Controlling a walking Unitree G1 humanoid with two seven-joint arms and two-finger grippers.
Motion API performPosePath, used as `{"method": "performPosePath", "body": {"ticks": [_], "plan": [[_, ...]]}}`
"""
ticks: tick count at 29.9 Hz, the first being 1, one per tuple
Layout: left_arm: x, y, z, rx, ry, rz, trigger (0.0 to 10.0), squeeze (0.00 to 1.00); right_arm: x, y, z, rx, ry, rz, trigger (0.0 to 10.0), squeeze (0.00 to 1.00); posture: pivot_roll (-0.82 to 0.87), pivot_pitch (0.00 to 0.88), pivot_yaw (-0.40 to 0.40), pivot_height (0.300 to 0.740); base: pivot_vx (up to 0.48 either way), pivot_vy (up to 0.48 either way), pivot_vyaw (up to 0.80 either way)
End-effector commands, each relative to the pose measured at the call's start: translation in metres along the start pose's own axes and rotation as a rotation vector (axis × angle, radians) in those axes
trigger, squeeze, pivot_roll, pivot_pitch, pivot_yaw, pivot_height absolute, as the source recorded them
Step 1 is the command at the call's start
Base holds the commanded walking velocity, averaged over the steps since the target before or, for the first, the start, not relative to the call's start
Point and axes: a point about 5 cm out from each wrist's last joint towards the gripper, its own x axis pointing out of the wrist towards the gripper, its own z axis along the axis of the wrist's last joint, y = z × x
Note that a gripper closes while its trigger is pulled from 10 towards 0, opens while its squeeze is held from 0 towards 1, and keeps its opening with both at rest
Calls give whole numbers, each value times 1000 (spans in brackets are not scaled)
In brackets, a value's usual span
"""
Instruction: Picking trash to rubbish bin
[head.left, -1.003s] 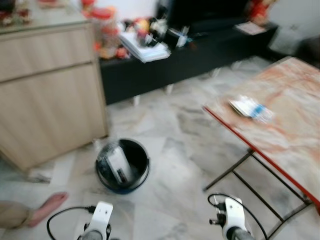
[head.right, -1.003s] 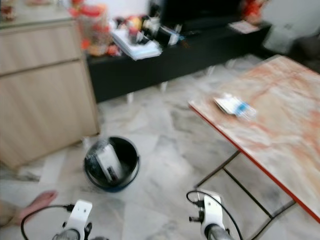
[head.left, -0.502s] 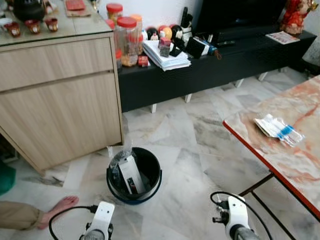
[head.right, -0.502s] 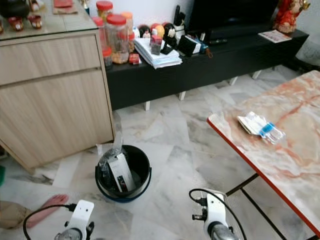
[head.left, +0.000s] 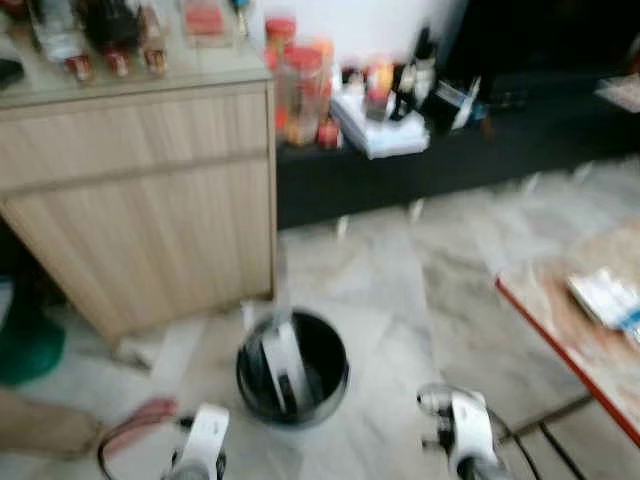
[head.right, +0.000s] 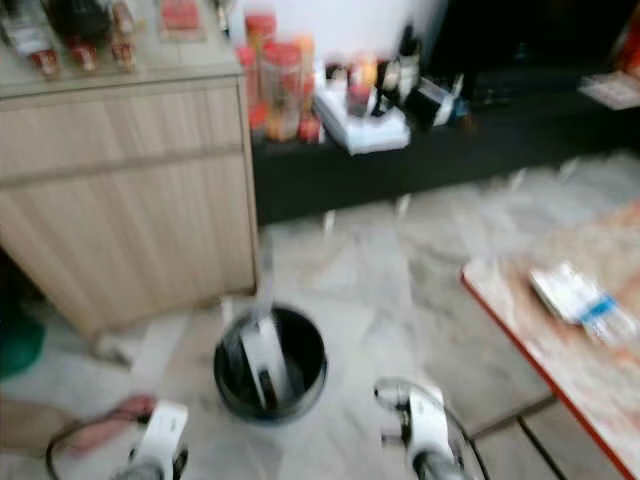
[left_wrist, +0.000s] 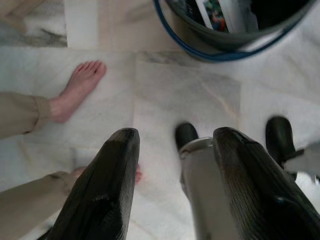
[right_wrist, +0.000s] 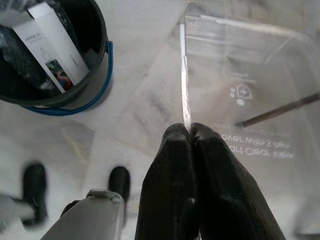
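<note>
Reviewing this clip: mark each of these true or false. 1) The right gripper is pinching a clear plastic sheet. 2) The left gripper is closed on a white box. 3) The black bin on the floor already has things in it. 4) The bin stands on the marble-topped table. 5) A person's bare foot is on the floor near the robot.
1) True: the right gripper has its fingers shut on the edge of a clear plastic sheet.
2) False: the left gripper is open and holds nothing.
3) True: the bin holds a white box and dark wrappers.
4) False: the bin stands on the floor, apart from the table.
5) True: a bare foot rests on the floor tiles.
</note>
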Motion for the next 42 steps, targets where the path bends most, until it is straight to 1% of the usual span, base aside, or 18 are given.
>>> {"method": "performPosePath", "body": {"ticks": [1, 3, 8, 15, 32, 33, 34, 36, 37, 38, 41, 42], "plan": [[-2, 6, -13, 4, 43, 13, 10000, 0, 2, 8, 4, -7, -12, 20, 10000, 0, 80, 134, -135, 740, 319, 0, 800], [-2, 6, -13, 3, 43, 13, 10000, 0, 2, 8, 4, 3, -11, 18, 10000, 0, 80, 134, -135, 740, 319, 0, 697], [-2, 6, -13, 4, 43, 14, 10000, 0, 2, 7, 4, 22, -13, 11, 10000, 0, 80, 134, -135, 740, 316, 0, 0], [-2, 6, -13, 3, 43, 13, 10000, 0, 2, 7, 4, -3, -10, 19, 10000, 0, 81, 135, -137, 740, 316, 0, 0], [-2, 6, -13, 2, 43, 14, 10000, 0, 2, 8, 5, -3, -5, 26, 10000, 0, 83, 136, -138, 740, 316, 0, 0], [-2, 6, -13, 3, 43, 13, 10000, 0, 3, 10, 7, -31, -7, 38, 10000, 0, 82, 135, -138, 740, 319, 0, 0], [-2, 6, -13, 3, 43, 13, 10000, 0, 3, 10, 7, -31, -7, 38, 10000, 0, 82, 135, -138, 740, 319, 0, 0], [-2, 6, -13, 3, 44, 14, 10000, 0, 4, 17, 11, -63, -13, 83, 10000, 0, 83, 136, -139, 740, 315, 0, 0], [-2, 6, -13, 3, 44, 14, 10000, 0, 4, 17, 11, -63, -13, 83, 10000, 0, 83, 136, -139, 740, 311, 0, 0], [-2, 6, -13, 2, 43, 16, 10000, 0, 5, 22, 15, -88, -23, 118, 10000, 0, 83, 136, -139, 740, 300, 0, 0], [-2, 6, -12, 1, 42, 16, 10000, 0, 7, 31, 23, -118, -43, 169, 10000, 0, 84, 136, -140, 740, 91, 0, 0], [-2, 6, -12, 2, 42, 18, 10000, 0, 8, 39, 30, -136, -59, 212, 10000, 0, 84, 136, -140, 740, 0, 0, 0]]}}
